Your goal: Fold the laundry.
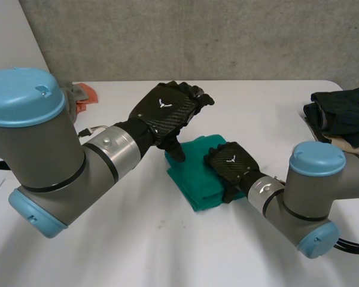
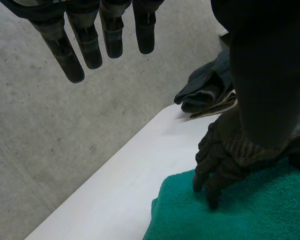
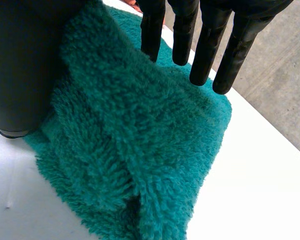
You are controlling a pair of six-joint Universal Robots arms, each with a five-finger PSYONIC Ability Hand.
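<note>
On the middle of the table, the folded green towel lies under the right hand, fingers straight and apart, while the left hand, fingers equally spread, hovers well above its far corner.

The towel is seen in a plain, solid teal green. The left hand and the right hand are finished in black, with a fine carbon-weave pattern on their backs (a small white mark is printed on each). The arms are coloured grey, and their caps light blue. The table is plain white. A pile of clothes is shown dark, near black, with a cream layer beneath. An orange item is glimpsed, and the wall is mottled grey.
</note>
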